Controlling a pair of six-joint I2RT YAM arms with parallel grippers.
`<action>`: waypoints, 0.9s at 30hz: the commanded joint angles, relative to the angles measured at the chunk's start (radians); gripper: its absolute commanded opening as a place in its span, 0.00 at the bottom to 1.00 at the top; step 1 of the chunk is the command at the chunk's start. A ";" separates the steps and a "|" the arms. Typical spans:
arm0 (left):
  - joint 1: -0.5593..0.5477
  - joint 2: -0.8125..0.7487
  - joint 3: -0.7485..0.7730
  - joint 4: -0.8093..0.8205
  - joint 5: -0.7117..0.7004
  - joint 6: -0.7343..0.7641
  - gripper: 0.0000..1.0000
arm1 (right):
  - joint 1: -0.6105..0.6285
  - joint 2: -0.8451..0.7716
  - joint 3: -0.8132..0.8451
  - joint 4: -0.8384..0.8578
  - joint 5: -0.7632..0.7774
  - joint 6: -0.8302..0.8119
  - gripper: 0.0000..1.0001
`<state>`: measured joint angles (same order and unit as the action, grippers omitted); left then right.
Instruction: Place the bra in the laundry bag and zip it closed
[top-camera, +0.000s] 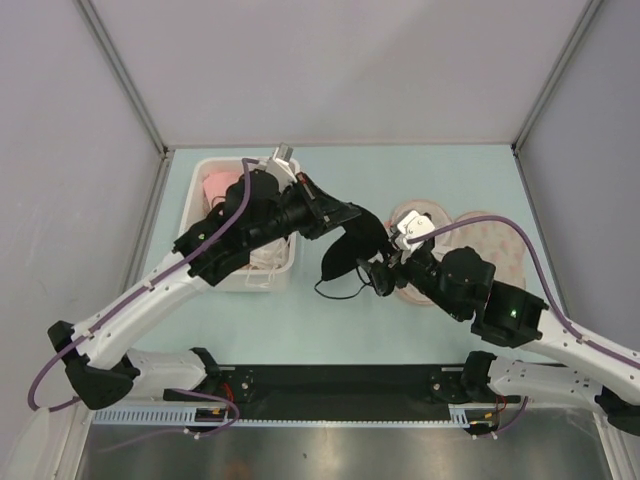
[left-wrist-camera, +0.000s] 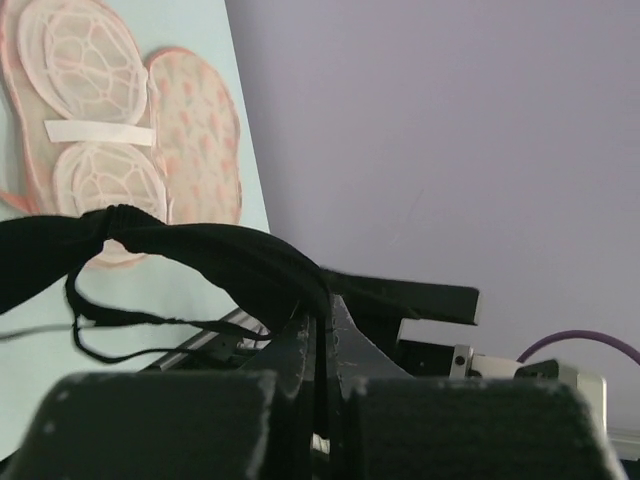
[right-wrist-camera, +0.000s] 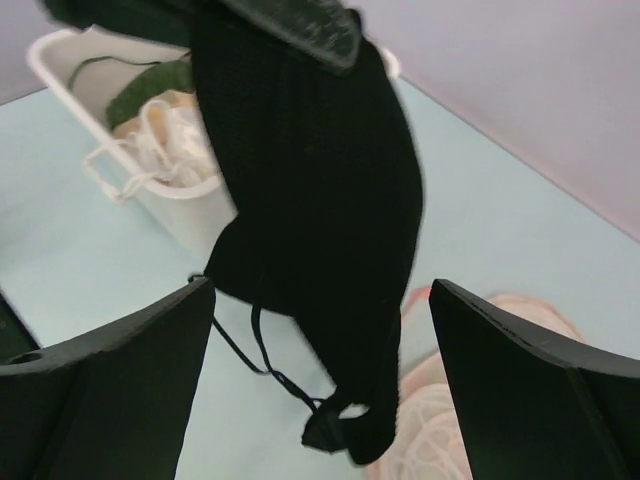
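The black bra hangs from my left gripper, which is shut on its upper edge, above the table between the bin and the bag. In the left wrist view the bra drapes from the closed fingertips, its thin straps dangling. The laundry bag lies open flat to the right, patterned outside and pale pink cups showing. My right gripper is open, just below and right of the bra. In the right wrist view the bra hangs between and beyond my open right gripper.
A white rectangular bin at the left holds pink, green and white garments; it also shows in the right wrist view. The bag's edge lies under the bra's lower end. Grey walls enclose the table.
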<state>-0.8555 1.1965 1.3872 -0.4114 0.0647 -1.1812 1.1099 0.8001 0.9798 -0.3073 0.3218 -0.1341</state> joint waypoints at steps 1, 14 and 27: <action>-0.045 0.005 0.030 0.016 -0.025 -0.121 0.00 | 0.010 -0.036 -0.021 0.181 0.264 -0.059 0.90; -0.048 0.097 0.095 0.122 0.111 0.432 0.88 | 0.008 -0.298 0.028 -0.217 0.539 0.220 0.00; -0.051 0.343 -0.016 0.197 0.119 0.592 0.87 | 0.008 -0.395 0.243 -0.803 0.631 0.625 0.00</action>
<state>-0.9005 1.3827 1.3857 -0.2420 0.1135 -0.6662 1.1172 0.3954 1.1496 -0.9146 0.8700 0.3355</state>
